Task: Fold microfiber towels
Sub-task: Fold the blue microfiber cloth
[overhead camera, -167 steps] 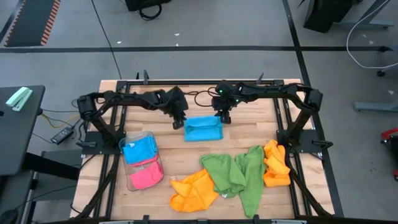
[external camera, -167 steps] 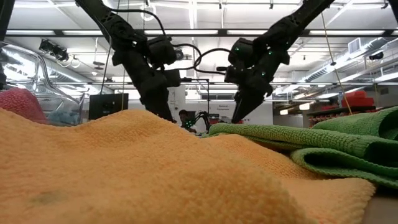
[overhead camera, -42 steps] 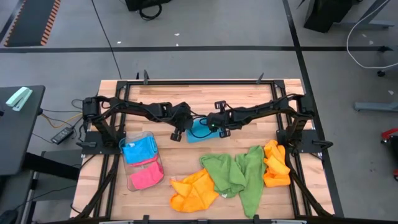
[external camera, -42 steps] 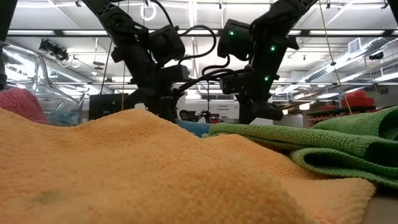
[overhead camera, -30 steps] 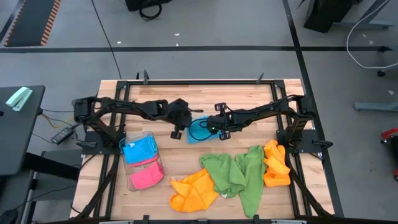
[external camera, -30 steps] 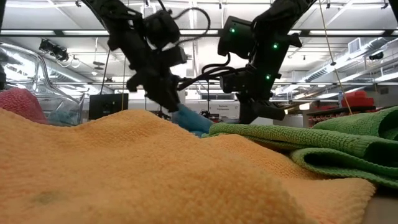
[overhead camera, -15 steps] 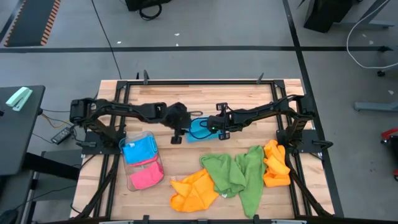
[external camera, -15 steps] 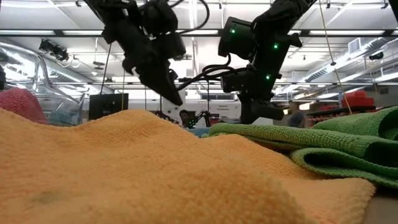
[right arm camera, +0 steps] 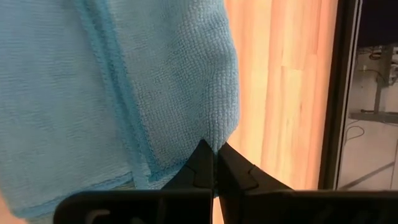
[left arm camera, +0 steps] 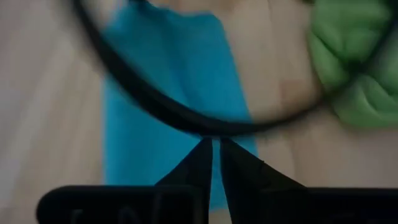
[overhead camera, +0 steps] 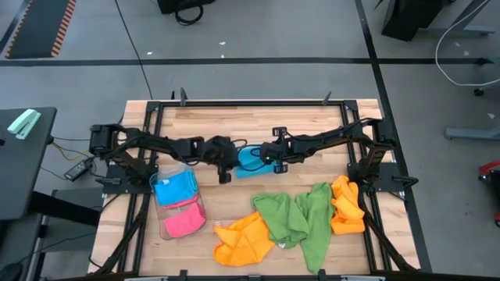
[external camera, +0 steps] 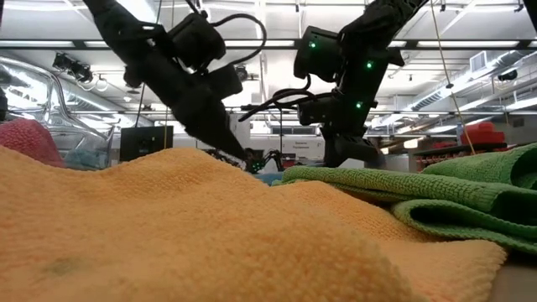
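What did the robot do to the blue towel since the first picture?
Both arms came down and took hold of the blue towel. The right end effector pinches its edge; the left end effector is shut near its left side. The green towels, orange towels and tray stayed.

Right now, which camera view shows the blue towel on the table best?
The right wrist view: the blue towel fills it, its corner pinched by the right claw. The left wrist view shows it blurred, the high view shows it half hidden by the arms, and the low view shows a sliver.
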Motion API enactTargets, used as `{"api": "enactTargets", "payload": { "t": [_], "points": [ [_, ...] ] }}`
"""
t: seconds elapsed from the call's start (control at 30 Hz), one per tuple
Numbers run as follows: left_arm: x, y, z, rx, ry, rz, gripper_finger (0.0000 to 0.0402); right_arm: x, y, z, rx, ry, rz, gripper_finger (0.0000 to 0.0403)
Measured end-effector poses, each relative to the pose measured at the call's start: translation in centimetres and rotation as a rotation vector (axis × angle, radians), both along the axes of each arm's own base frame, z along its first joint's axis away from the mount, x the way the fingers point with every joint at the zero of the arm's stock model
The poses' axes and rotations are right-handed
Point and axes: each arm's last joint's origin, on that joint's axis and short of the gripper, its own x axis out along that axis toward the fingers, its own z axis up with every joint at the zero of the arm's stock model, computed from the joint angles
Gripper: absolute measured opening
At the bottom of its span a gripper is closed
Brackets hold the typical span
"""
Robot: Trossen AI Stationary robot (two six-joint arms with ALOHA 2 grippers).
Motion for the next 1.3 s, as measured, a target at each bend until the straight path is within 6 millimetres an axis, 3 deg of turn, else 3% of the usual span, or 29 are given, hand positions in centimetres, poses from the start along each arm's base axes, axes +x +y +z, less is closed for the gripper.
{"api": "enactTargets", "payload": {
  "t": [0.2, 0.4, 0.53, 0.67, 1.07, 1.3],
  "points": [
    [-0.6, 0.0, -0.6, 0.234, 0.117, -0.119, 0.0044, 0.0, -0.1, 0.0, 0.024, 0.000, 0.009, 0.0008],
    [-0.6, -0.6, -0.6, 0.530, 0.186, -0.246, 0.0116, 0.0, -0.6, -0.1, 0.052, -0.003, 0.003, 0.0008],
    [-0.7, -1.0, -0.8, 0.618, 0.221, -0.346, 0.0157, -0.1, -0.8, -0.1, 0.072, -0.006, 0.003, 0.0008],
    [-0.7, -0.9, -0.8, 0.640, 0.226, -0.366, 0.0170, -0.1, -0.9, -0.1, 0.086, -0.008, 0.004, 0.0008],
    [-0.3, -0.4, -2.7, 0.698, 0.307, -0.367, 0.0105, 0.0, -0.8, -0.1, 0.090, -0.017, 0.006, 0.0008],
    [-0.1, 0.0, -2.3, 0.734, 0.304, -0.245, 0.0026, 0.0, -0.8, -0.1, 0.089, -0.014, 0.009, 0.0008]
  ]
}}
